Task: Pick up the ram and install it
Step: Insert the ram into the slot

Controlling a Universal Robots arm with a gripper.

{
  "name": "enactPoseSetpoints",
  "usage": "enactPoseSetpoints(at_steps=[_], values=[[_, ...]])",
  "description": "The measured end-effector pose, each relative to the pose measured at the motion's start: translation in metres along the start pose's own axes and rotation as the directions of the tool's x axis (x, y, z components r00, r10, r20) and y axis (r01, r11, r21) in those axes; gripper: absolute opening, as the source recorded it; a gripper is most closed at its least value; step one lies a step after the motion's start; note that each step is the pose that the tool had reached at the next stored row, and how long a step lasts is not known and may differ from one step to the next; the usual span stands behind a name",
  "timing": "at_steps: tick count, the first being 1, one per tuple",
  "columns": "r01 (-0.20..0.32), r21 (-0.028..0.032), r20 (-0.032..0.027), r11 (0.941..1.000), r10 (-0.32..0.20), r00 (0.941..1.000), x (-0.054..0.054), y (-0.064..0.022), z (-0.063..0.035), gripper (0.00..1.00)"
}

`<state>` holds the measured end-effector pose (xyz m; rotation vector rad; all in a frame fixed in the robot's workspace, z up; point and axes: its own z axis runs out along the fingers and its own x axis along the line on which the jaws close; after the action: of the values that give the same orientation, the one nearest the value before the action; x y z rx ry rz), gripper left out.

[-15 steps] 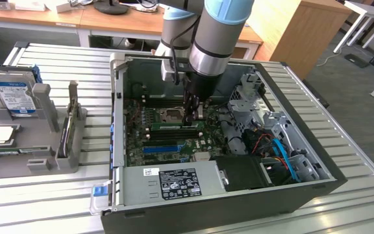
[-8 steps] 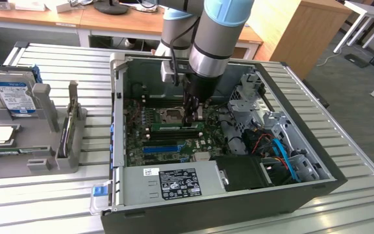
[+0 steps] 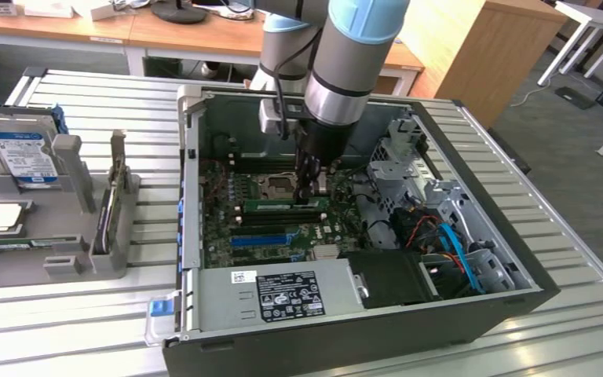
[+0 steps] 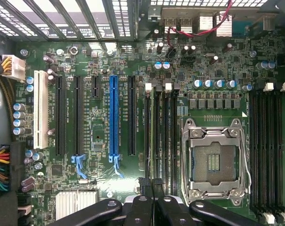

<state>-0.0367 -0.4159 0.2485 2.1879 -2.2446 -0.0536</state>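
The ram (image 3: 280, 206) is a thin green stick lying along the black memory slots on the motherboard inside the open computer case (image 3: 191, 196). In the wrist view it appears edge-on as a narrow greenish strip (image 4: 157, 136) among the slots beside the CPU socket (image 4: 213, 160). My gripper (image 3: 307, 195) reaches straight down into the case and meets the stick's upper edge near one end. Its black fingers (image 4: 144, 186) are drawn together on that edge, so the gripper (image 4: 150, 182) is shut on the ram.
A silver hard drive (image 3: 19, 153) with a blue-and-white label stands in a grey holder outside the case, with a CPU chip (image 3: 3, 216) lying near it. The power supply (image 3: 280, 294) fills the case's near side. Coloured cables (image 3: 443, 236) crowd the drive bay.
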Motion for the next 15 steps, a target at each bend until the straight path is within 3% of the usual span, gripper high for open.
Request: enactPoseSetpoints(at_steps=[15], values=[[0.001, -0.0003, -0.0006, 1.0000, -0.001, 1.0000, 0.0009, -0.0001, 0.0035, 0.12]])
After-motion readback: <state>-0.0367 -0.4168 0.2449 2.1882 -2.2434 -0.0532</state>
